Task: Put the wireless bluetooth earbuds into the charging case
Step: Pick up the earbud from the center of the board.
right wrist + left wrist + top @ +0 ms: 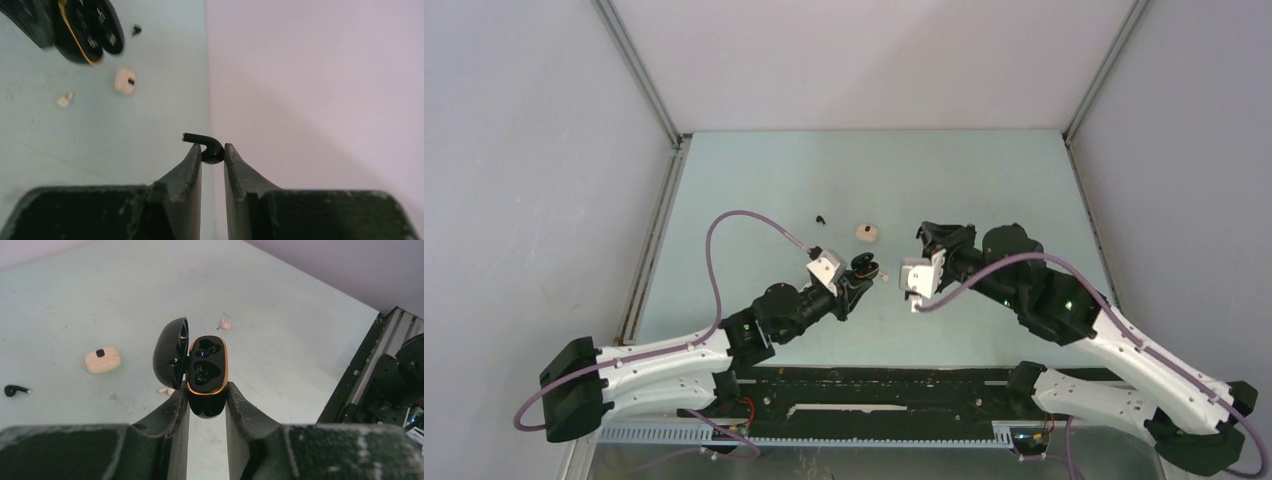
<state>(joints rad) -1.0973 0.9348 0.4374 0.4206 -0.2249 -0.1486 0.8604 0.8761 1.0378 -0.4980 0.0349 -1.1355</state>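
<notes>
My left gripper [207, 392] is shut on the black charging case [206, 365], gold-rimmed, with its lid [170, 352] swung open to the left and both sockets empty. In the top view the left gripper [860, 278] holds the black case [861, 265] mid-table. My right gripper [212, 151] is shut on a black earbud [211, 150], stem pointing left, held above the table to the right of the case [90, 30]. In the top view the right gripper [924, 238] is close to the right of the case.
A closed beige case [865, 233] [102, 360] [125, 81] lies behind the grippers. A second black earbud [821, 217] [15, 389] [136, 30] lies farther left. A beige-pink earbud [225, 325] [65, 100] lies near the case; another [164, 389] peeks from behind it.
</notes>
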